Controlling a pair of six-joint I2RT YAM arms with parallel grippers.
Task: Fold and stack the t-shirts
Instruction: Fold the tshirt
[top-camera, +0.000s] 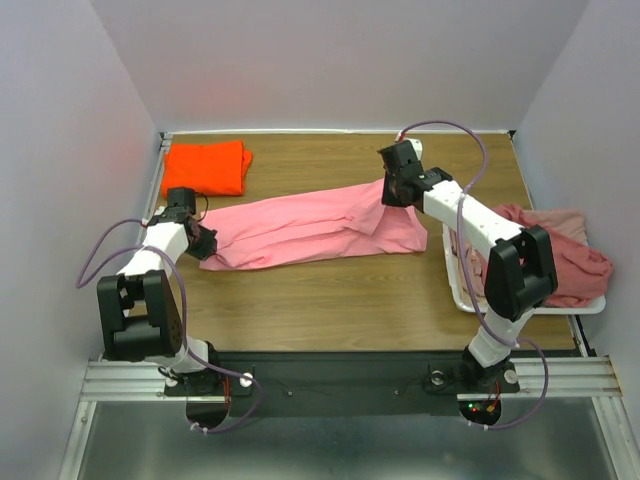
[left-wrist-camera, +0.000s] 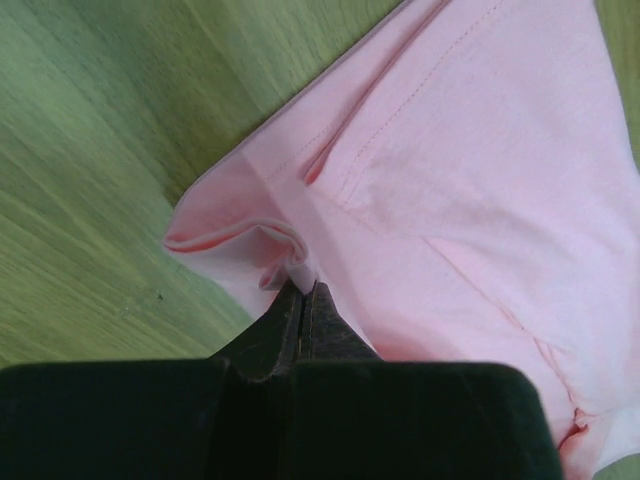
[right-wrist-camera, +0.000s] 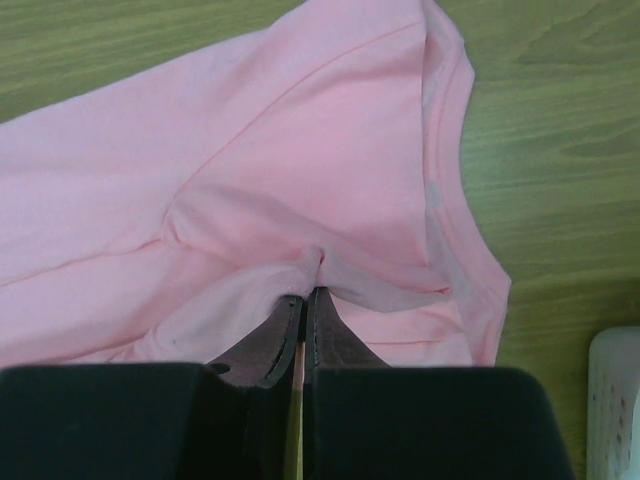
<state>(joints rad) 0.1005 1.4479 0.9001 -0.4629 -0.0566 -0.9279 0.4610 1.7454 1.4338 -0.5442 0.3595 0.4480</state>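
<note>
Spread shirt (top-camera: 310, 230) between folded shirt (top-camera: 205, 167) and tray (top-camera: 570, 308)

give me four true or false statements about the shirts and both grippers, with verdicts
1. The left gripper is shut on the pink t-shirt. True.
2. The orange t-shirt lies in the white tray. False: it lies folded at the far left corner of the table.
3. The right gripper hangs open over bare wood. False: it is shut on the pink t-shirt.
4. Crumpled rose shirts sit heaped in the white tray. True.
</note>
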